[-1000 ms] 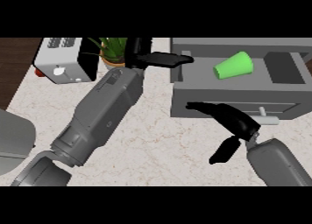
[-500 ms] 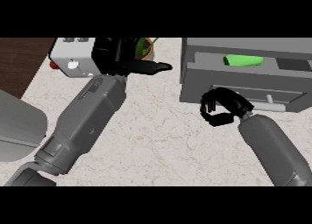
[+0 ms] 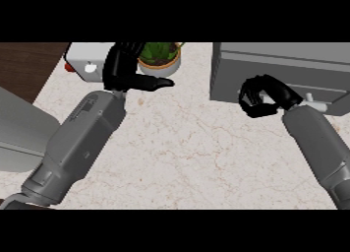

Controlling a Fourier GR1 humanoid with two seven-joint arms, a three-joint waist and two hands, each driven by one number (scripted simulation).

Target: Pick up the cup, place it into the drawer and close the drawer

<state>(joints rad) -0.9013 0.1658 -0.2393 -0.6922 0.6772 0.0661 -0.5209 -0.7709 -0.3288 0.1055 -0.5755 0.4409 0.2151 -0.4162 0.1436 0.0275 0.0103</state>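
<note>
The grey drawer unit [image 3: 294, 64] stands at the counter's far right, its drawer front [image 3: 330, 96] flush with the unit. No green cup shows anywhere in the head view. My right hand [image 3: 263, 96] is against the drawer front's left part, fingers curled with nothing in them, just left of the small pale handle [image 3: 316, 104]. My left hand [image 3: 123, 69] is raised at the upper left, fingers straight and thumb pointing right, holding nothing.
A potted plant [image 3: 160, 55] stands right behind my left hand. A white appliance with a red knob [image 3: 83, 63] sits at the counter's back left corner. The counter's left edge borders a dark wood floor [image 3: 18, 69] and a large grey shape [image 3: 7, 128].
The drawer has gone from open, with the green cup lying inside, to shut, so the cup is now hidden. My right hand followed the drawer front inward with its fingers curling.
</note>
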